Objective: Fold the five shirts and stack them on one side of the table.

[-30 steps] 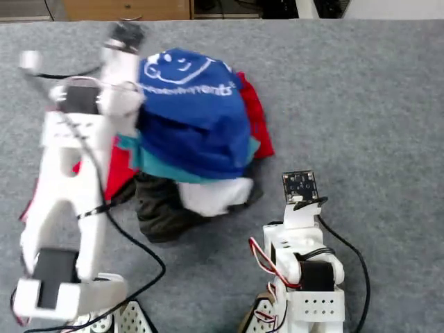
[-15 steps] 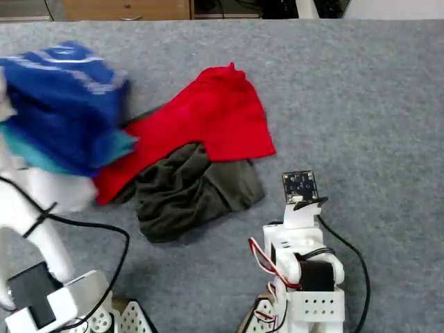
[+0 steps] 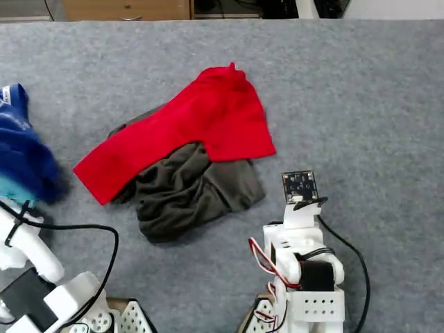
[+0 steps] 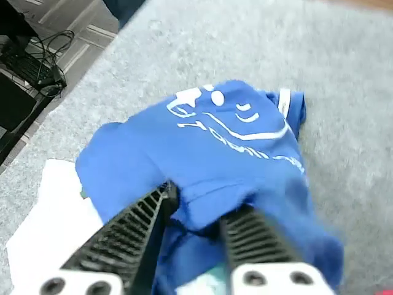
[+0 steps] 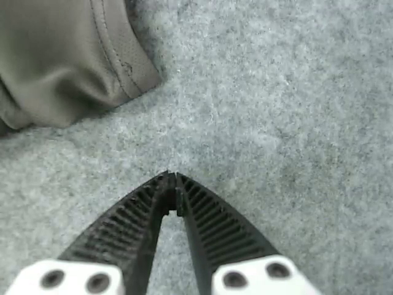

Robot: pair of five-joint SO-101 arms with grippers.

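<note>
**Q:** where's everything sitting relative to the red shirt [image 3: 180,139]? any room to work?

**A:** The red shirt is spread out roughly mid-table. The dark shirt [image 3: 187,198] is tucked partly under it and bunches out from the edge nearer the arms. The blue shirt [image 3: 24,156] is well apart from the red one, out at the table [image 3: 361,104] edge on the left arm's side. The left gripper [image 4: 202,201] has just let go of it, fingers opening above the fabric.

**Q:** and the other arm?

**A:** The right gripper [image 5: 172,181] has its jaws pressed together with nothing in them. It hangs over bare grey cloth just beside the dark shirt's hem. There's loads of open table past the red shirt on the right arm's side, and a bare strip between the red shirt and the far edge.
</note>
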